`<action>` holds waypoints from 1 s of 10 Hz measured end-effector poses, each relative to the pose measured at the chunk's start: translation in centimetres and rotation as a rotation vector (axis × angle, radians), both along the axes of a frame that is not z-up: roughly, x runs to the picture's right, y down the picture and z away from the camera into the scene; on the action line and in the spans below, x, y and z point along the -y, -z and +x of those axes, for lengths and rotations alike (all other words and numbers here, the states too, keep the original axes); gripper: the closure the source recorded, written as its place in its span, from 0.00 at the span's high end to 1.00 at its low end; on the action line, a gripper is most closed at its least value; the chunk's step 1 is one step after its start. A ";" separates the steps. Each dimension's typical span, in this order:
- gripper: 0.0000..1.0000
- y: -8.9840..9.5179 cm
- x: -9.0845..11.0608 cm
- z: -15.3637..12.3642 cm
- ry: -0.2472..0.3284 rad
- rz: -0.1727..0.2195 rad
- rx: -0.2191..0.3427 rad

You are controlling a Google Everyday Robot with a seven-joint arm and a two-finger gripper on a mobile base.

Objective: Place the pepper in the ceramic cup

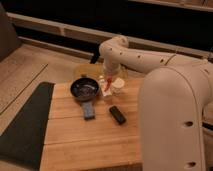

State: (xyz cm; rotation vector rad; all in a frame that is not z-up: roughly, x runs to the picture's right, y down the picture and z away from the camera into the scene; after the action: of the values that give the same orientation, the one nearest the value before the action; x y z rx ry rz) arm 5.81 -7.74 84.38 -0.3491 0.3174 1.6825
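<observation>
At the frame's centre the gripper (107, 83) hangs right above the pepper, just left of the ceramic cup (119, 85); whether the gripper is pinching the pepper, I cannot tell.

Red pepper (107, 87) under hand (106, 82), beside cream cup (118, 85), grip unclear

Table: wooden table (85, 140) of planks.
Far edge: black pan (84, 89) and ceramic cup (118, 85) stood there.
Centre: blue-grey block (89, 110) and black bar (117, 114) lay there.
Gripper (107, 85): hung over far edge, just beside cup.
</observation>
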 end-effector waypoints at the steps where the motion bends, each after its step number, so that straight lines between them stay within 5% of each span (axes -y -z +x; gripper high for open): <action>1: 0.00 -0.2 1.6 2.0 -0.022 0.044 -0.025; 2: 0.00 -0.5 3.1 4.2 -0.018 0.085 -0.063; 5: 0.00 -1.9 4.0 8.4 0.034 0.124 -0.127; 10: 0.00 -6.4 3.9 8.3 0.122 0.131 -0.107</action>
State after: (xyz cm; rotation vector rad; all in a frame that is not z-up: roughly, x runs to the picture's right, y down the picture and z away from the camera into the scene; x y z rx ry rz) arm 14.14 -11.59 90.78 -0.1400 0.2997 1.5961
